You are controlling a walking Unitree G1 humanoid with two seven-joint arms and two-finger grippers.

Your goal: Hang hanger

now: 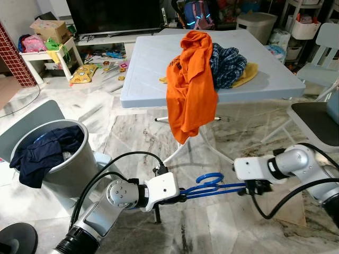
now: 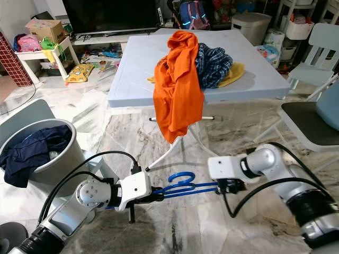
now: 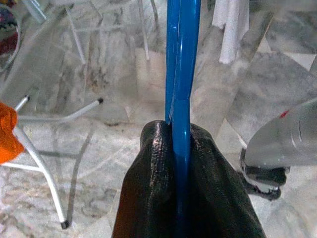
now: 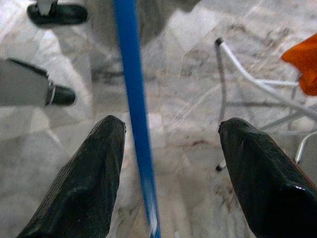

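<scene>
The blue hanger [image 1: 212, 186] lies level at lower centre of the frame, its long axis running left to right between the two arms, above bare marble floor [image 1: 212, 233]. The left gripper [image 3: 181, 163] is clamped tight on its left end. The right gripper [image 4: 171, 163] is spread wide, with the hanger's bar passing between its fingers [image 4: 84, 183], nearer one, touching neither. The table [image 1: 148, 63] with the orange shirt [image 1: 190, 84] stands beyond, well apart.

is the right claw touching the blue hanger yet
Apart. The right wrist view shows the right claw open, its fingers spread either side of the blue hanger with floor visible in both gaps.
</scene>
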